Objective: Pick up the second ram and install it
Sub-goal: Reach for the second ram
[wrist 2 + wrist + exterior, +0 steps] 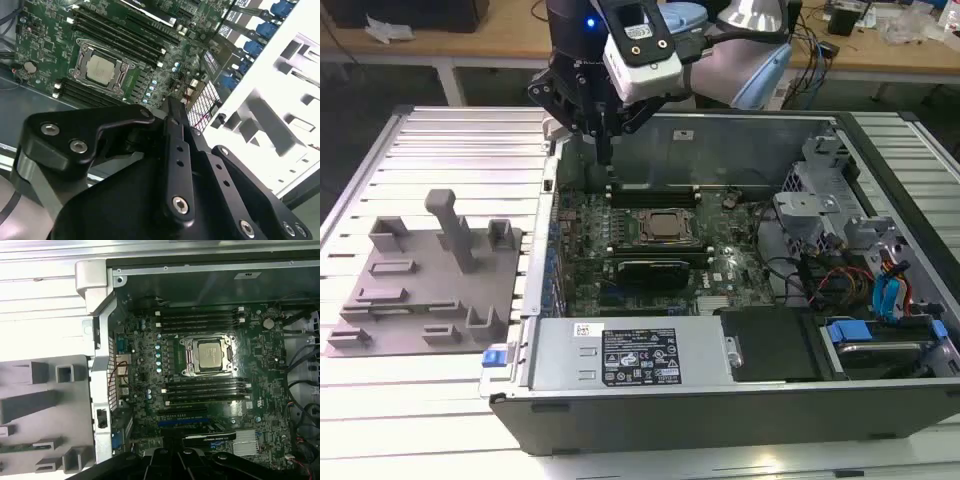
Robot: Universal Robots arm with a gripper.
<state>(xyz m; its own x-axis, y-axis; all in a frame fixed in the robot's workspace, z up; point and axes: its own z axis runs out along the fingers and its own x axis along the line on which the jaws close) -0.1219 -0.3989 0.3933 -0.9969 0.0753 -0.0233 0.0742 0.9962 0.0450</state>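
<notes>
Black bolted metal links of the hand [172,107] stand closest in the second wrist view. Its fingers are drawn together to a narrow tip, and nothing is seen between them. In the exterior view the hand hangs over the open grey computer case [740,140], above the green circuit board [270,370]. The second ram [25,446], a thin flat green strip, appears to lie in the grey moulded tray [45,430] on the ribbed worktop [450,130], well apart from the hand.
</notes>
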